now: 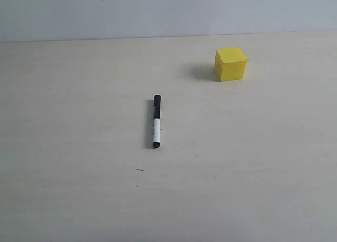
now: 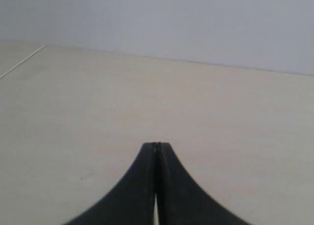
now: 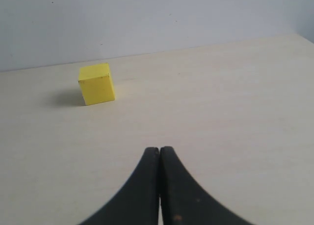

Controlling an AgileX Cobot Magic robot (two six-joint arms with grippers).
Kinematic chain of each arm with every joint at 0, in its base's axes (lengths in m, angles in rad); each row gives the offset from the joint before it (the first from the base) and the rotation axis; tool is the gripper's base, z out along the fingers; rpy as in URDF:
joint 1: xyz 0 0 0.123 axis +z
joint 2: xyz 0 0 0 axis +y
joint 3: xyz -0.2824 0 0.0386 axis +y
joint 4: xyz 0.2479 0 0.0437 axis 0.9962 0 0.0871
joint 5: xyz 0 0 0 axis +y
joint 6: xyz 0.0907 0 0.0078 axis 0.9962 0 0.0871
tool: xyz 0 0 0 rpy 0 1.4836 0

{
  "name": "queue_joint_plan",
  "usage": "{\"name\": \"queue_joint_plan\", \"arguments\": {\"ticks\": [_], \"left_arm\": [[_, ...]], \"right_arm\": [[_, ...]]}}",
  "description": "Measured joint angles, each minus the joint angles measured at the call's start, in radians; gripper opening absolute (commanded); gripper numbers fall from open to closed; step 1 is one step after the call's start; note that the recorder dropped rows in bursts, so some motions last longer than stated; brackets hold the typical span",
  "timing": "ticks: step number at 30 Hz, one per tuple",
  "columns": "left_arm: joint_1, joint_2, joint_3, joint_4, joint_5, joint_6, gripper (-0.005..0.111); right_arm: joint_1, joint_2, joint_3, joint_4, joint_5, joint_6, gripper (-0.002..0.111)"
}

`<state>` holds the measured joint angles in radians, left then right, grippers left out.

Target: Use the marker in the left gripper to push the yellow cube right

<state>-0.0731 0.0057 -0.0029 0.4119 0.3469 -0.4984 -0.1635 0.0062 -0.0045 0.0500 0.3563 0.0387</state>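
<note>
Left gripper point(image 2: 157, 145): your jaws together, empty.
Marker point(image 1: 156, 121): loose on the worktop point(image 1: 79, 200).
Yellow cube point(image 1: 230, 64): well beyond your closed right gripper point(image 3: 159, 149).

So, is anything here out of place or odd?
No. The marker lies loose on the table, well apart from the yellow cube, while the left gripper is shut and holds nothing. Nothing looks spilled or damaged.

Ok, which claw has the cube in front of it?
The right claw: the yellow cube sits ahead of it, while the left claw sees no cube.
</note>
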Motion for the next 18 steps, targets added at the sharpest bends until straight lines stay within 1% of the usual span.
{"name": "queue_joint_plan", "arguments": {"ticks": [6,18], "left_arm": [[0.0,0.0,0.0,-0.018,0.038,-0.003,0.0],[0.0,0.0,0.0,-0.018,0.044,-0.006,0.0]], "right_arm": [[0.0,0.0,0.0,0.0,0.0,0.0,0.0],[0.0,0.0,0.0,0.0,0.0,0.0,0.0]]}}
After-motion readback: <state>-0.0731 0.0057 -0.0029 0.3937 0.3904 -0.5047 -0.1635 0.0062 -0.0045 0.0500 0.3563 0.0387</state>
